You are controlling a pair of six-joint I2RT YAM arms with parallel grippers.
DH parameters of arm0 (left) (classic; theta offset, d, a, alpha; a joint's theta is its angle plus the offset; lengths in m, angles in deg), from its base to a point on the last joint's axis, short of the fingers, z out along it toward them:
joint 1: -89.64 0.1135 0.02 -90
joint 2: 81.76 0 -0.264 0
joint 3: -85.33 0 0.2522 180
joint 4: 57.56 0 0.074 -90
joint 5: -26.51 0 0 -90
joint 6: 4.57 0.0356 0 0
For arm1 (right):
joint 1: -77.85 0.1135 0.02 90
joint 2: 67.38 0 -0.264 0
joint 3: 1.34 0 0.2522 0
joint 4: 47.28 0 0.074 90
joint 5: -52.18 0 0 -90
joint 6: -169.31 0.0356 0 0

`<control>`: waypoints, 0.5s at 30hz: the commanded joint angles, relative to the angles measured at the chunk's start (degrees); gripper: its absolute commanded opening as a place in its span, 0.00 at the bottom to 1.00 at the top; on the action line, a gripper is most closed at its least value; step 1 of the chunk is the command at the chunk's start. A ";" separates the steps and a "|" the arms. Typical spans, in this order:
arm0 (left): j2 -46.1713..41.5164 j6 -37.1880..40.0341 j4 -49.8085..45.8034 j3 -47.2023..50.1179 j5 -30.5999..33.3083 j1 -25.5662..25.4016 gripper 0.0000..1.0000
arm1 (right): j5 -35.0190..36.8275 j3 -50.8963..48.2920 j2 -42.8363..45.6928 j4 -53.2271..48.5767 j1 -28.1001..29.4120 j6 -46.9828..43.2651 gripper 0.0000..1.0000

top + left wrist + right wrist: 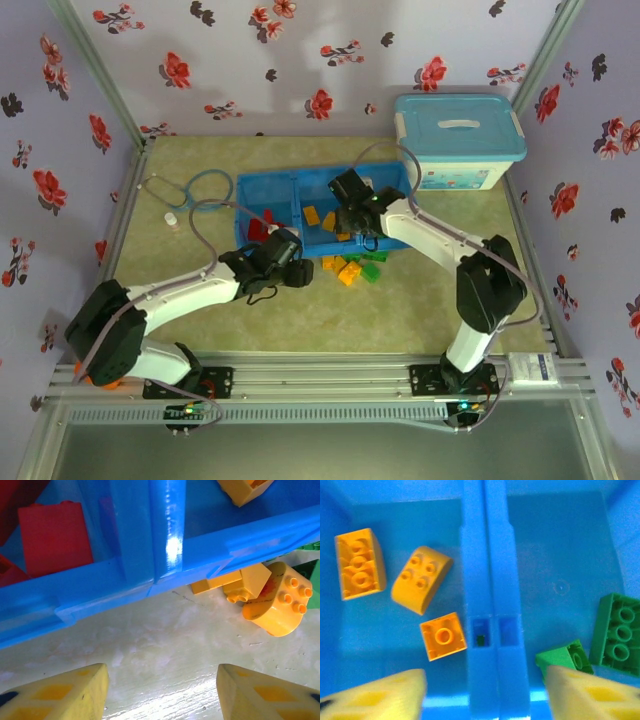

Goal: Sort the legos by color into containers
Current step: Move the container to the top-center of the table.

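- top view: olive mat (420, 310) inside lilac flowered walls (300, 60); blue tray (262, 188) mid-table, white bin (455, 150) behind it; loose legos (350, 270) just in front of the tray.
- left wrist: my left gripper (162, 680) spread and empty over scuffed mat beside the tray; red brick (55, 535) inside.
- right wrist: my right gripper (484, 672) spread and empty above the divider (490, 555); orange bricks (360, 562) in the left compartment, green bricks (617, 632) in the right.

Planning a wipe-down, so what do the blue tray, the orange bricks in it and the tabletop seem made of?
Blue tray: glossy, slightly translucent moulded plastic; bright highlight on its divider. Orange bricks: hard, smooth plastic with crisp moulded studs. Tabletop: pale, scuffed, faintly shiny sheet, perhaps vinyl or laminate; unclear.
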 commanded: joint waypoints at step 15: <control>4.41 3.29 2.50 -2.74 -2.92 8.42 0.56 | -1.44 19.75 -16.81 -4.08 -3.42 -2.73 0.11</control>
